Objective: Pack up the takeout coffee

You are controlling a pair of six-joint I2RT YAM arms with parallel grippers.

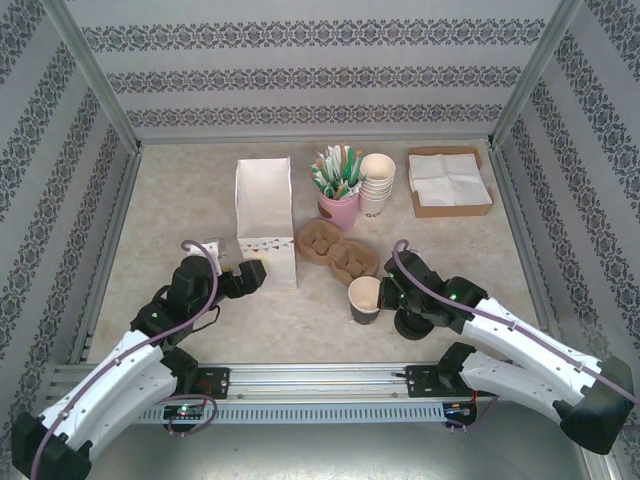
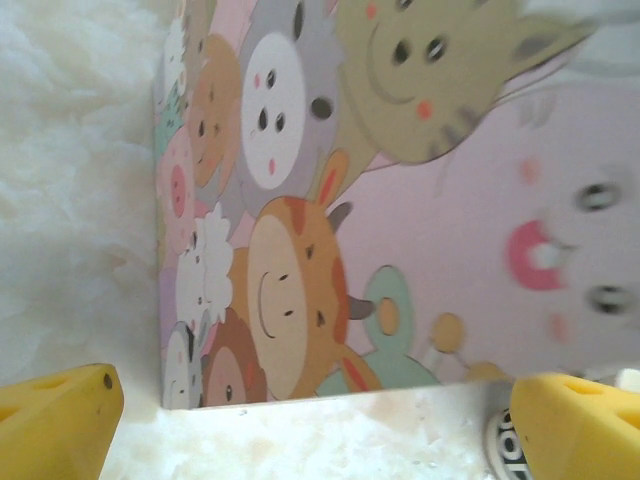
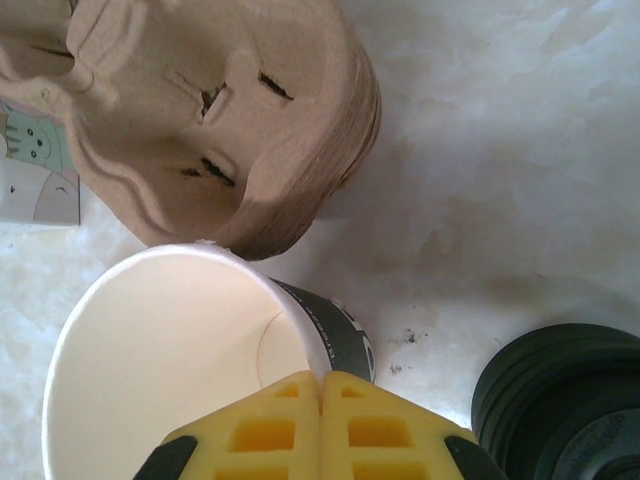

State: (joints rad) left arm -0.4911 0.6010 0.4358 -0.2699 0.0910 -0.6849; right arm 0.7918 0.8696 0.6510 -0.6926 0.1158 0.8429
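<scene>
Nearest the bases, I read the right gripper (image 3: 322,420) as closed on the paper cup (image 1: 364,298). Its yellow fingers meet over the cup wall, one inside the rim and one outside. The cup stands upright on the table (image 1: 180,190), near a stack of black lids (image 3: 560,400) and just beside the near end of the cardboard carrier (image 1: 337,250).

On the left, I see the left gripper (image 2: 318,415) with its fingertips wide apart and nothing between them. It faces the lower part of the paper bag (image 1: 265,215) at close range. The bag stands upright, left of the carrier, with cartoon animals printed on the side facing the wrist camera.

Farther back stand a pink cup of stirrers (image 1: 338,205), a stack of cups (image 1: 377,185) just beside it, and a napkin tray (image 1: 450,182) to the right.
</scene>
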